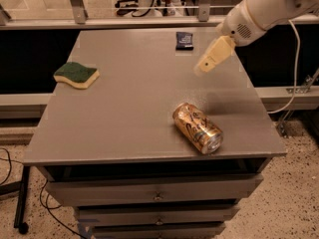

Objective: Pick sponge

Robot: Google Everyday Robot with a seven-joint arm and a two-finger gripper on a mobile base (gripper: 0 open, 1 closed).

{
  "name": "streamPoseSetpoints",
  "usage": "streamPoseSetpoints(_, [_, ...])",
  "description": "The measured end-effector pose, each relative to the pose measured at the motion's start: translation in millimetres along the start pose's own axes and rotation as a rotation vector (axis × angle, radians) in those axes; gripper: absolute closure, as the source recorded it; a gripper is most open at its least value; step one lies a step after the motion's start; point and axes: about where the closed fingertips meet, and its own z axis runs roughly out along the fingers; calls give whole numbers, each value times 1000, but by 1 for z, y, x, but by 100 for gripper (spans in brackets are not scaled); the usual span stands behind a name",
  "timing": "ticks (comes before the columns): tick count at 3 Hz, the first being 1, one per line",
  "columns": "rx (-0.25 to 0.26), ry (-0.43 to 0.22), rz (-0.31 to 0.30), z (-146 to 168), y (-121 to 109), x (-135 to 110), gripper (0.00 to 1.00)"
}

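sponge (76, 74) lies flat, green side up, near the left edge of the table (129, 108), well apart from everything else. that edge is the biggest risk: the sponge looks light and soft, so a sideways push from the right, rather than a descent from above, would likely slide it toward the drop. the arm (259, 11) reaches in from the upper right and has the whole width of the top to cross, so a low sweep could clip something on the way. the gold can (198, 127) lies on its side near the front right and would probably roll off the front if nudged. the gripper (205, 64) hangs above the right part of the top, between the can and a small dark packet (185, 40) at the back. whether it is released or clenched i cannot tell; arriving clenched, it would only press the foam down. the packet, flat and near the gripper, is the least worry.
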Motion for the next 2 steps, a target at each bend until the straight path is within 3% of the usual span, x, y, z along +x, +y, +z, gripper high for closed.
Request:
streamPoseSetpoints(1, [-160, -179, 33, 42, 34, -60, 0])
streamPoseSetpoints(2, [-276, -258, 29, 64, 90, -107, 0])
